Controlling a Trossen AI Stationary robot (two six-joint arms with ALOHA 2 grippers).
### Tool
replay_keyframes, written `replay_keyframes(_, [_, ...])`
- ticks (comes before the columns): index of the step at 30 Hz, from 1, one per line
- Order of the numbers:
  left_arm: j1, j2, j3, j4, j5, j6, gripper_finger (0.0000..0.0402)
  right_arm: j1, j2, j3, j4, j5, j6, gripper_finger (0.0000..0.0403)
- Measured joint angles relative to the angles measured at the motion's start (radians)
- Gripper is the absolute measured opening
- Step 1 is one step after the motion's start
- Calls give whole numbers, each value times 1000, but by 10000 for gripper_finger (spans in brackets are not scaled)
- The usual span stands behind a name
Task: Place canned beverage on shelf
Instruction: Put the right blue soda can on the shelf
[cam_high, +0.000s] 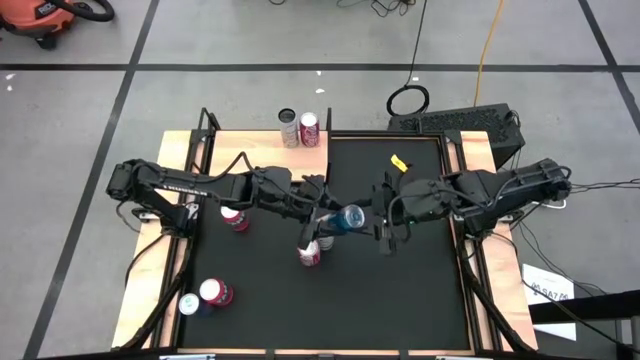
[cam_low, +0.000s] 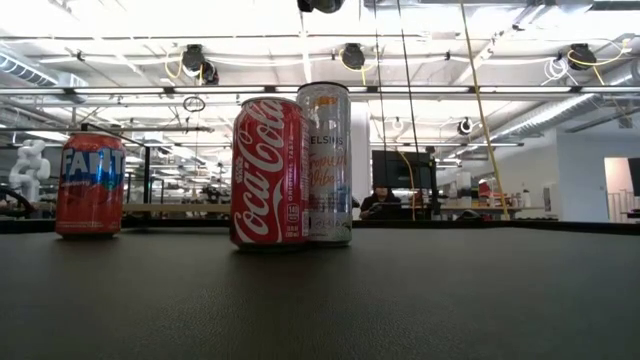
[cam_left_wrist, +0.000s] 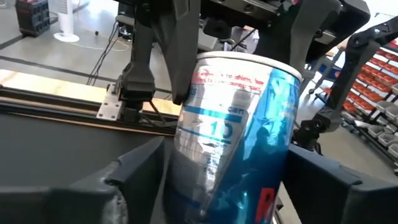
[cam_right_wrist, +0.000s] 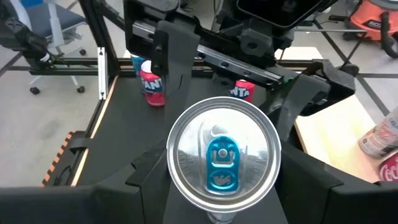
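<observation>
The black surface (cam_high: 400, 290) carries both arms meeting at its middle around a blue can (cam_high: 350, 217), with the shelf (cam_high: 255, 148) far behind. In the left wrist view, the left pincer (cam_left_wrist: 205, 186) flanks the can; whether it clamps I cannot tell. In the right wrist view, the right pincer (cam_right_wrist: 217, 180) looks clamped on it. Release only once the other holds firmly.

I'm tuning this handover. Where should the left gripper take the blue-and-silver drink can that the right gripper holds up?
Its bare cylindrical wall near the base, squeezing across the round body. The blue-and-silver drink can is off the black mat with its tab end at the right gripper, so the left gripper should probably come from the opposite, base side.
</observation>
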Motion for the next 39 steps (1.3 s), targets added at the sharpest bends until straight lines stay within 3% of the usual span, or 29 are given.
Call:
replay_keyframes(8, [21,0,0,2,-1,139,223,-47,-2,0,10,-12,49,258])
replay_keyframes(14, [73,-18,-2,6,-84,164,216,-75,-49,0,25,185,133,302])
replay_keyframes(21, [186,-115,-30,21,-116,231,214,-77,-155,0,-31,322,174,303])
replay_keyframes(28, [363,-279,-256,120,-160,245,213,-77,-221,0,-163,380,270,302])
replay_keyframes(34, [497,-353,-526,455,-234,192,213,-77,-213,0,-192,381,286,302])
replay_keyframes(39, [543,-344,-679,629,-385,205,213,-78,-200,0,-195,402,260,302])
